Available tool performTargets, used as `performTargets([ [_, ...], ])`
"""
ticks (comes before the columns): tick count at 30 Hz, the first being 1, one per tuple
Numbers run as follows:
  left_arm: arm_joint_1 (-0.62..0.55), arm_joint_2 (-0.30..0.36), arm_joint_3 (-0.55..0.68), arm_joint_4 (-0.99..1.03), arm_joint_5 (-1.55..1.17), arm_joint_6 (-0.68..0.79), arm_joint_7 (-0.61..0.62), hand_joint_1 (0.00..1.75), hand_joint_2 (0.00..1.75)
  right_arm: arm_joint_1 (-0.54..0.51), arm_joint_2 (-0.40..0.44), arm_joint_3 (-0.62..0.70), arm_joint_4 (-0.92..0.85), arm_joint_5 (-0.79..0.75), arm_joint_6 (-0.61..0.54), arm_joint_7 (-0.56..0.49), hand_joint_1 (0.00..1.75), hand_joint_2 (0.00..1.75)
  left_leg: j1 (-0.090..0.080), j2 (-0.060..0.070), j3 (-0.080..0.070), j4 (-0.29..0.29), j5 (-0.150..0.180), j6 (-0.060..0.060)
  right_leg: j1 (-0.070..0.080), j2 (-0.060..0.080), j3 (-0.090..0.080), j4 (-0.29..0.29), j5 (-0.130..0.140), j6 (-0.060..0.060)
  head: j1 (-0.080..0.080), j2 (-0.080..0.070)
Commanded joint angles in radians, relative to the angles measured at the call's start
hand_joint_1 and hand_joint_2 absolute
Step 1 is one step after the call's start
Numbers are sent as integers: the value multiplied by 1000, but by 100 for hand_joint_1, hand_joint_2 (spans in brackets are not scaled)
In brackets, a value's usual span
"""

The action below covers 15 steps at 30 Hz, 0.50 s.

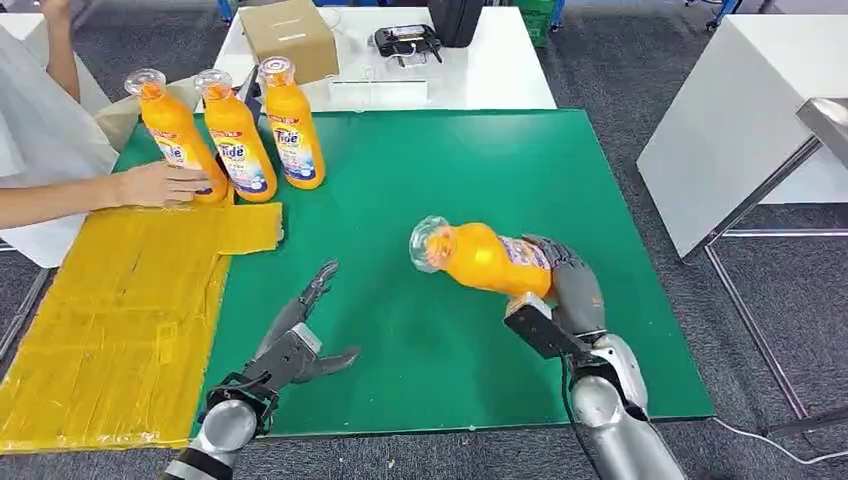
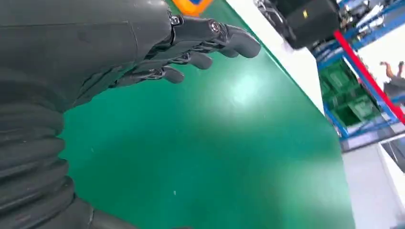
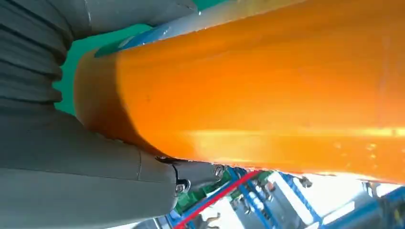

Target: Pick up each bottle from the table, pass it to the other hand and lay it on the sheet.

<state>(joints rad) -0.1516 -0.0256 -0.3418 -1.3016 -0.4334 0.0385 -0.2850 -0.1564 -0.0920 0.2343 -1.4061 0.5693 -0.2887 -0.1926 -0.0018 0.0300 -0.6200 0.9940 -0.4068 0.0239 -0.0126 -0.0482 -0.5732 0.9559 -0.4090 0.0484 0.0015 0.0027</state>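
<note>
Right hand (image 1: 565, 290) fingers are wrapped round the base end of the orange bottle (image 1: 480, 258), thumb clamped along the top in the right wrist view, and the bottle hangs tipped on its side above the green mat (image 1: 450, 170), clear cap pointing toward the left hand (image 1: 300, 345). That left hand hovers open over the mat, fingers spread and straight, nothing in it, apart from the bottle. The worry: the grip sits at one end, so the long body could swing or slip on the glossy plastic if the handover is rushed. The left fingers need to close on the neck side before the right lets go, or it drops onto the mat. Left of the mat lies the yellow sheet (image 1: 120, 320); at its far end a person's hand (image 1: 160, 185) steadies three standing bottles (image 1: 235, 135), so a wide swing risks a clash.
</note>
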Motion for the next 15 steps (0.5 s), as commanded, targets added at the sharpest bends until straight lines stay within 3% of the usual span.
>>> performTargets([
  [1, -67, 0, -75, 92, 36, -11, 1, 0, 175, -47, 143, -35, 60, -144, -11, -41, 175, 175, 0, 0, 1, -1, 0, -1, 0, 2, 1, 0, 0, -1, 0, 0],
  [4, -78, -3, -82, 74, 80, -19, -9, 0, 175, -77, 190, 30, 181, -202, 65, -55, 175, 175, 1, -1, 5, 0, -2, -2, 0, 6, 5, 0, -2, -2, 0, 0],
  [6, -80, -2, -89, 60, 92, -19, -5, 0, 175, -90, 209, 53, 231, -213, 54, -75, 175, 175, 2, 2, 3, -1, -1, -2, 1, 6, 2, -1, 0, -2, 0, 0],
  [15, -79, 2, -94, 59, 105, -17, -6, 0, 175, -91, 199, 56, 221, -244, 69, -69, 175, 175, 1, -1, 0, 0, 0, -1, 0, 2, 1, 0, -1, -1, 0, 0],
])
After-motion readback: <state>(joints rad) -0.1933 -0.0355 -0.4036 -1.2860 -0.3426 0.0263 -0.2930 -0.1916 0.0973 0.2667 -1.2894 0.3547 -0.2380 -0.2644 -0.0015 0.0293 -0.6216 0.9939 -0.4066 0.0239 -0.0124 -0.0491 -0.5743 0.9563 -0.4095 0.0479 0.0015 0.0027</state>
